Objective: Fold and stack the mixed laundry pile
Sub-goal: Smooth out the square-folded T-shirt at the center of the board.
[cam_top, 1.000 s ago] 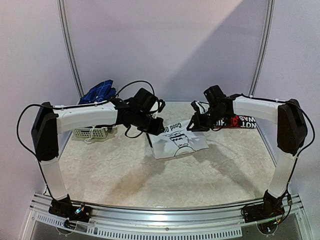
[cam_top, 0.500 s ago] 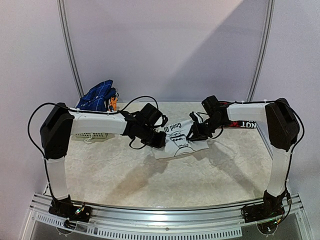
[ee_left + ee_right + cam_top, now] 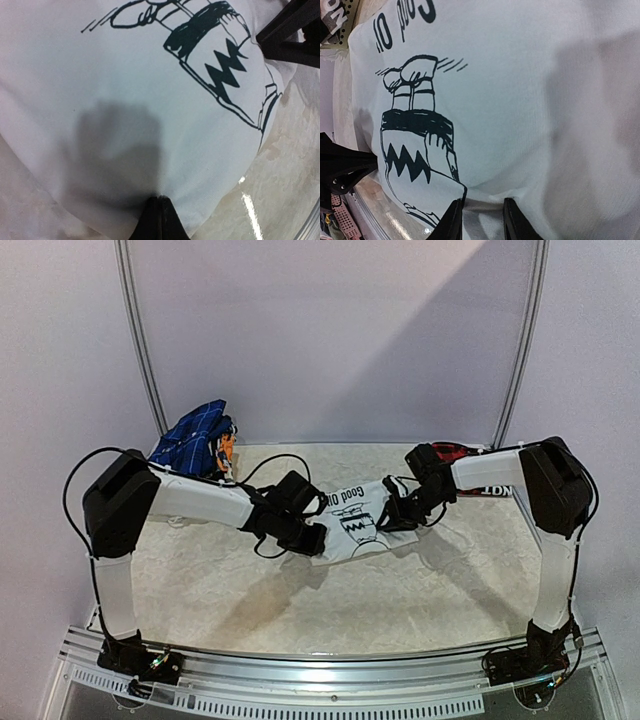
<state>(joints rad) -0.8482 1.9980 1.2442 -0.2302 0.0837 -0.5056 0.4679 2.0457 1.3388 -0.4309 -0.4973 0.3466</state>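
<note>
Pose: both arms stretched forward, bent inward, wrists low over table [image 3: 300, 590], facing each other.
Left gripper [image 3: 312, 537]: closed tight, pinching near-left edge of white T-shirt [image 3: 358, 523].
Right gripper [image 3: 397, 512]: narrow, shirt cloth bunched between fingers [image 3: 454, 220], at shirt's right edge.
White T-shirt: mid-table, print up, stretched between both grippers.
Red-and-black plaid shirt [image 3: 482, 486]: far right, behind right arm, apart from grippers.
Blue checked cloth [image 3: 195, 435]: heaped far left.
Count: two grippers, at least four garments.
</note>
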